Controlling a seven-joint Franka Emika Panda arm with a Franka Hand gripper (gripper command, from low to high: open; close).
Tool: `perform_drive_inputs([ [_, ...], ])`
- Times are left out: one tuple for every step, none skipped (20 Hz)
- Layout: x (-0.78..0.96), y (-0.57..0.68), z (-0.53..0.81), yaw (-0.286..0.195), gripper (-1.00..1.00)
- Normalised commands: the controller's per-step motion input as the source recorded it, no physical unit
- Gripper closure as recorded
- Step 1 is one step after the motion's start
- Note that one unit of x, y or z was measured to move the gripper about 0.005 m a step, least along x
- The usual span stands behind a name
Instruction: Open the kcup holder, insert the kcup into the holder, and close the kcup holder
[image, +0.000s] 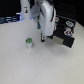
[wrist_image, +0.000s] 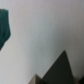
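Note:
The kcup holder (image: 65, 31) is a black box at the exterior view's right, partly hidden behind my arm. I cannot tell whether its drawers are open. The kcup (image: 29, 44), small and white with a green top, stands upright on the white table to the left of the holder. My gripper (image: 44, 38) hangs low over the table between the kcup and the holder's front corner, apart from the kcup. The frames do not show how its jaws stand. The wrist view is blurred: a green shape (wrist_image: 4, 27) at one edge and a dark pointed shape (wrist_image: 57, 70) over the white table.
My arm's tall white base stands at the back on the exterior view's left. Dark items (image: 7, 20) line the back left edge. The white table (image: 30, 65) spreads toward the front.

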Motion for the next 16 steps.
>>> perform_drive_inputs([
  [-0.25,-0.55,-0.35,-0.212,-1.00],
  [-0.26,-0.53,-0.37,-0.209,-1.00],
  [-0.30,-0.50,-0.41,-0.201,-1.00],
  [-0.33,-0.45,-0.42,-0.191,-1.00],
  [-0.31,-0.41,-0.43,-0.179,-1.00],
  [-0.31,-0.40,-0.45,-0.168,-1.00],
  [-0.29,-0.32,-0.46,-0.154,-1.00],
  [-0.29,-0.35,-0.47,-0.158,-1.00],
  [-0.29,-0.36,-0.47,-0.164,-1.00],
  [-0.28,-0.37,-0.45,-0.171,-1.00],
  [-0.28,-0.38,-0.44,-0.173,-1.00],
  [-0.28,-0.38,-0.44,-0.174,-1.00],
  [-0.29,-0.42,-0.42,-0.182,-1.00],
  [-0.24,-0.37,-0.35,-0.183,-1.00],
  [-0.23,-0.45,-0.35,-0.207,-1.00],
  [-0.15,-0.55,-0.23,-0.256,-1.00],
])
